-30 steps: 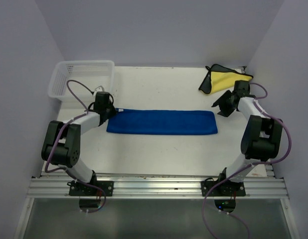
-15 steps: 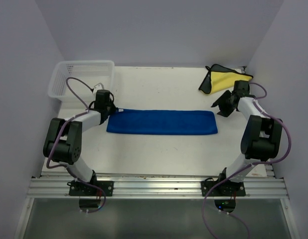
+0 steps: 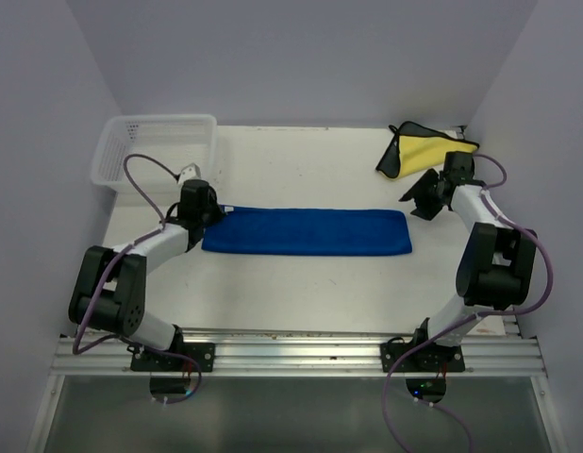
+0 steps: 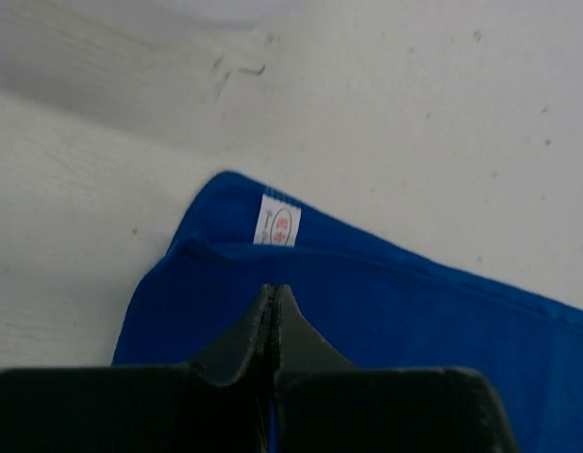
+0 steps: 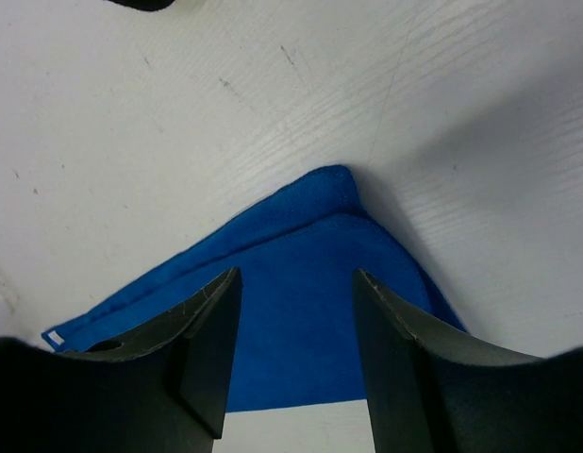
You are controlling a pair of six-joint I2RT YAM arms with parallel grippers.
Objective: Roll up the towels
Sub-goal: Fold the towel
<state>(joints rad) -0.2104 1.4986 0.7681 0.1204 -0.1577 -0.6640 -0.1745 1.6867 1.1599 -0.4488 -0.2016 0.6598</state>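
A blue towel (image 3: 310,232) lies flat as a long folded strip across the middle of the table. My left gripper (image 3: 205,209) is at its left end. In the left wrist view the jaws are closed, the tips (image 4: 275,291) hover above the blue cloth (image 4: 414,321) just behind its white label (image 4: 280,223), and a small ridge is raised there. My right gripper (image 3: 419,198) is open and empty, just off the towel's right end. In the right wrist view it (image 5: 296,283) frames the towel's corner (image 5: 310,311). A yellow and black towel (image 3: 425,151) lies folded at the back right.
A white plastic basket (image 3: 159,119) stands at the back left, just beyond my left arm. Walls close in the table on the left, right and back. The yellow towel lies close behind my right gripper.
My left arm's elbow has drawn back toward the front left, with the gripper staying at the towel's left end. The towel and the right arm have hardly moved.
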